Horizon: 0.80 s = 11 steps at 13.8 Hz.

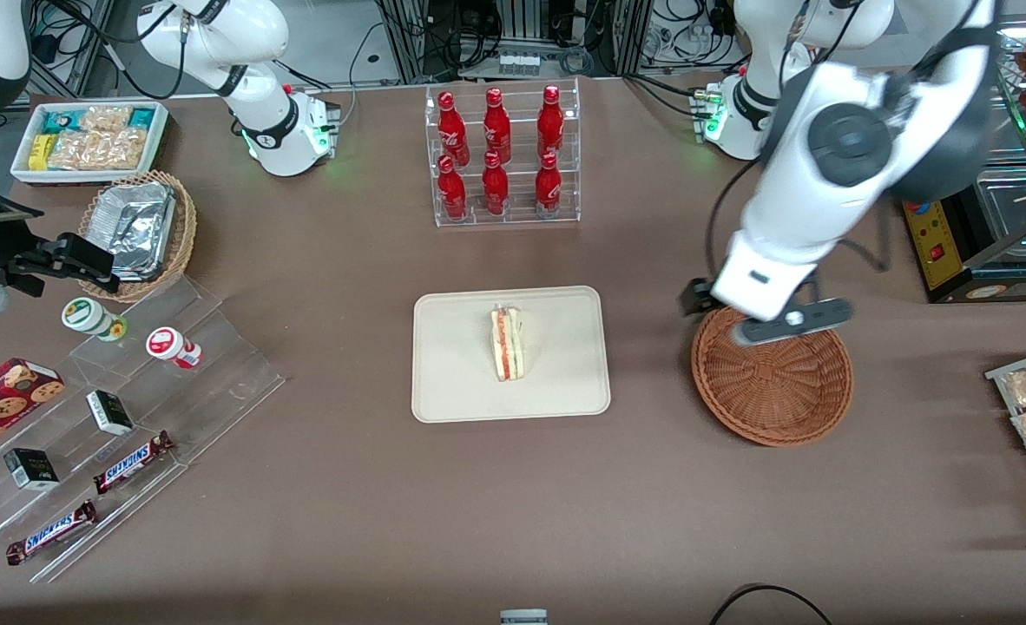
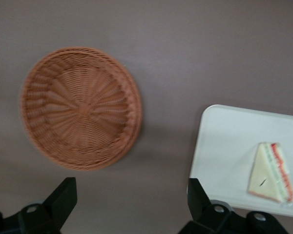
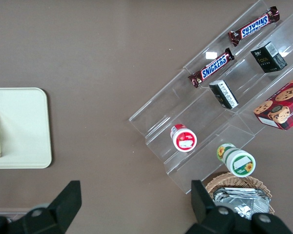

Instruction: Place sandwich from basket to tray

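The sandwich (image 1: 506,344) was found lying near the middle of the tray (image 1: 452,391), so the placing was judged complete. The basket (image 1: 773,382) was left empty. The gripper (image 2: 132,204) was held above its rim, fingers spread wide, nothing gripped.

- Sandwich (image 1: 507,344): pale triangular wedge, red-green filling stripe, lying near middle of tray.
- Tray (image 1: 452,391): cream rectangle, flat on tabletop.
- Basket (image 1: 773,391): reddish-brown wicker, empty, beside tray, under open pincer (image 1: 760,317).
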Each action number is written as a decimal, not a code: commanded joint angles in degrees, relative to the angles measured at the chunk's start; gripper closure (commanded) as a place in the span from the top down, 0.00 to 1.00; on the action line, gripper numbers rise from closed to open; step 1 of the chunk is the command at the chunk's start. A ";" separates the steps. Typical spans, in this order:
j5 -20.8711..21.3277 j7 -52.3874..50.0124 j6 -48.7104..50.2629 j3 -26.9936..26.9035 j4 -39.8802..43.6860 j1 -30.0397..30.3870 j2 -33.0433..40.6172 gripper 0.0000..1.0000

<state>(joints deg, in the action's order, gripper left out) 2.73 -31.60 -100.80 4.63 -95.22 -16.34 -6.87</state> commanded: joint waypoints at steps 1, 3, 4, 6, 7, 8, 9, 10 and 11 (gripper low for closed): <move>-0.53 5.13 2.70 0.73 -2.16 4.02 4.75 1.00; -2.02 10.04 4.37 0.73 -2.07 7.35 6.34 1.00; -2.98 12.68 5.08 0.73 -1.90 9.02 6.69 1.00; -3.52 16.81 6.39 0.64 -1.90 11.84 7.66 1.00; -3.69 18.40 6.92 0.73 -1.72 13.33 7.84 1.00; -4.48 20.59 7.45 0.73 -1.55 15.09 8.19 1.00; -5.01 22.96 7.80 0.65 -1.37 15.45 8.45 1.00; -5.01 23.86 7.81 0.12 -1.11 15.46 8.45 1.00; -5.10 24.21 7.81 -1.10 -0.15 15.37 8.11 1.00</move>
<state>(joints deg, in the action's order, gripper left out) -1.21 -9.45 -93.92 4.26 -95.65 -1.42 0.09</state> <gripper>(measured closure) 0.000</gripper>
